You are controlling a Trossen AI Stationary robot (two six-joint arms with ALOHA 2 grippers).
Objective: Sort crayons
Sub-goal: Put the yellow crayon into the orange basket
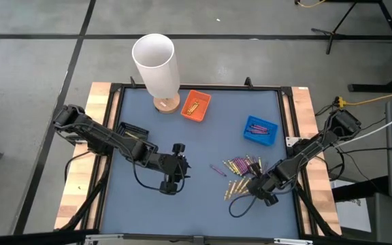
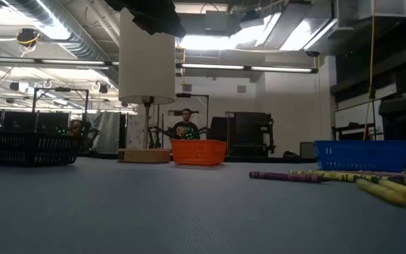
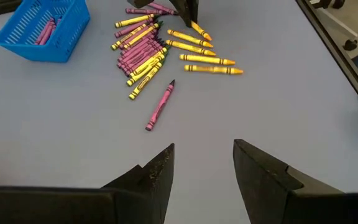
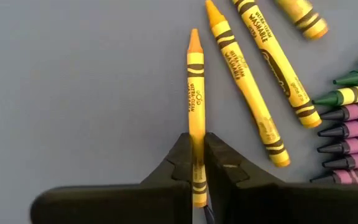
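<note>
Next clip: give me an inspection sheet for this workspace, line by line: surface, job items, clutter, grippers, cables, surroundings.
Surface: blue-grey mat inside a black frame.
Job items: loose pile of yellow and purple crayons; one purple crayon lies apart; orange tray holds yellow crayons, blue tray purple ones.
Clutter: white cylinder on a wooden base.
Grippers: right gripper shut on a yellow crayon at the pile; left gripper open, waiting mid-mat.
Cables: black cable loops above the mat by the right arm.
Surroundings: person seated beyond the table.
</note>
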